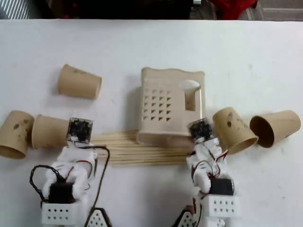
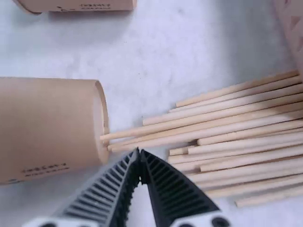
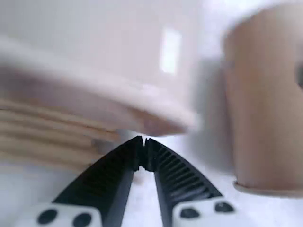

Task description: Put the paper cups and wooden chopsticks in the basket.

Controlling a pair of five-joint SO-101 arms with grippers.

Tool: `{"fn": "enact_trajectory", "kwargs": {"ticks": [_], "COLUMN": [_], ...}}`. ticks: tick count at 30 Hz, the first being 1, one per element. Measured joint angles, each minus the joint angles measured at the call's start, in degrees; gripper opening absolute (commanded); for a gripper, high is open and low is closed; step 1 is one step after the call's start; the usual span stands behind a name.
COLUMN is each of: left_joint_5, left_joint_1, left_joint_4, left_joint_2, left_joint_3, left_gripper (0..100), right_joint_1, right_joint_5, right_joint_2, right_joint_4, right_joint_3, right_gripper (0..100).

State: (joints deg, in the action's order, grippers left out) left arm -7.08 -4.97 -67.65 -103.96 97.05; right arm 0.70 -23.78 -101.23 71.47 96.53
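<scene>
White table (image 1: pixel 142 42), pale straight wooden chopsticks (image 1: pixel 142 149)

White printed arms (image 1: pixel 71 161), black servos (image 1: pixel 60 191), black ribbed jaws, red-black cables (image 1: pixel 108 156).

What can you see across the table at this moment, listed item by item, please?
cups: five, brown, lying on their sides; three left of the basket, two right of it
basket: one, beige, mid-table
chopsticks: one pile, pale wood, flat along the basket's near edge, between the arms
table: one, white
arms: two, white, at the near edge
left claw: black, shut, by a cup rim and the chopstick ends
right claw: black, shut, at the basket's near corner
</scene>
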Motion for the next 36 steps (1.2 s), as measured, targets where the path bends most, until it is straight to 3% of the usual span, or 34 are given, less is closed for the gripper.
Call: {"fn": "enact_trajectory", "kwargs": {"ticks": [36], "left_joint_5": [0.0], "left_joint_1": [0.0], "left_joint_4": [0.0], "left_joint_2": [0.0], "left_joint_3": [0.0], "left_gripper": [3], "right_joint_1": [0.3], "right_joint_5": [0.0], "right_joint_2": [-1.2], "right_joint_4": [1.2], "right_joint_3": [0.0], "right_gripper": [1.8]}}
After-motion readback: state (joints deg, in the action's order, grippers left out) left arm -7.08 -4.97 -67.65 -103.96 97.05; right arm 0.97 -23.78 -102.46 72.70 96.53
